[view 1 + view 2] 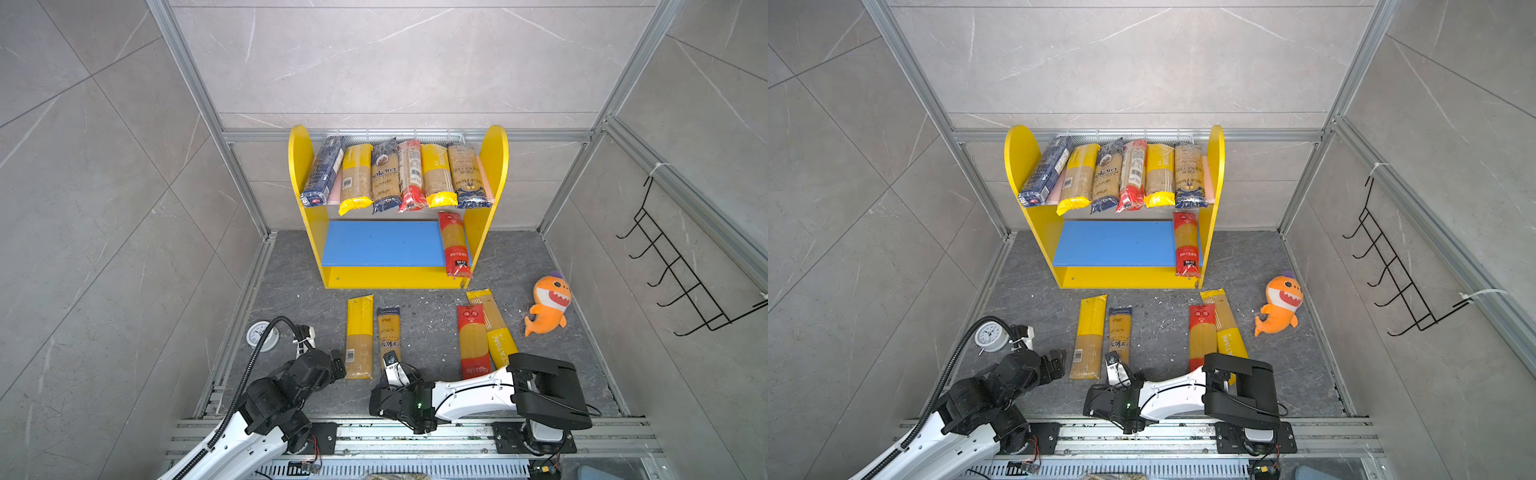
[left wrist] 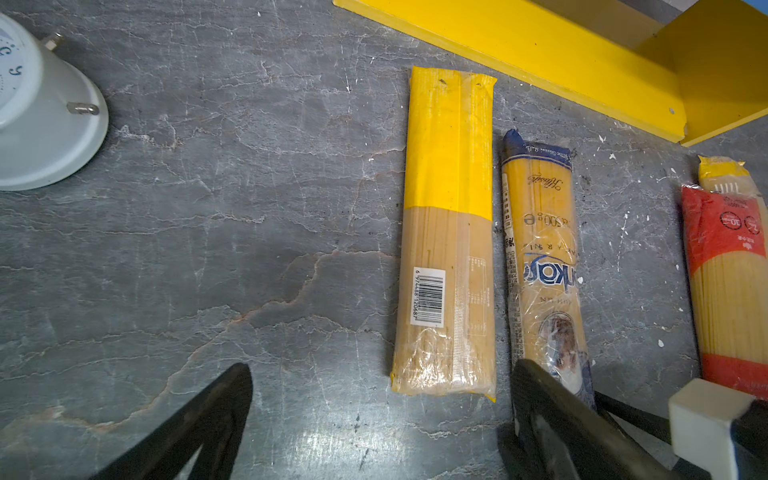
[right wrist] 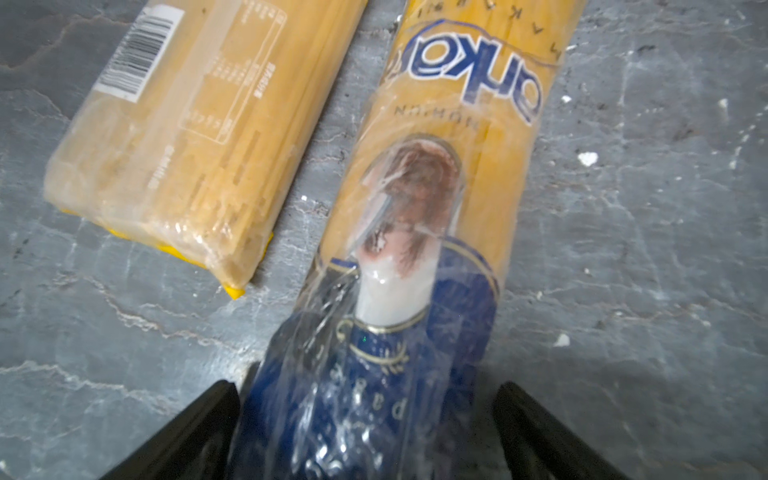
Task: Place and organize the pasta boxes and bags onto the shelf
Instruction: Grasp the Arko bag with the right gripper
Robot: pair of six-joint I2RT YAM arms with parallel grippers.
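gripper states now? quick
Left gripper: open, holding nothing.
Right gripper: open, jaws astride the navy-ended spaghetti bag, not clamped on it.

In both top views the left arm [image 1: 241, 440] is being held bent at the near left, and its black wrist [image 1: 307, 368] is being pointed to the right, low over the tabletop [image 1: 415, 316]. The left hand [image 1: 338, 365] is being held fully spread, its fingers [image 2: 199, 428] being shown far apart in the left wrist view. The right arm [image 1: 469, 390] is being stretched leftward across the middle from the near right, its black rear link [image 1: 548, 386] being doubled back on the right. The right hand [image 1: 390, 359] is being pointed toward the far side, close to the tabletop, and its two black fingers [image 3: 187, 440] are being held wide apart in the right wrist view.
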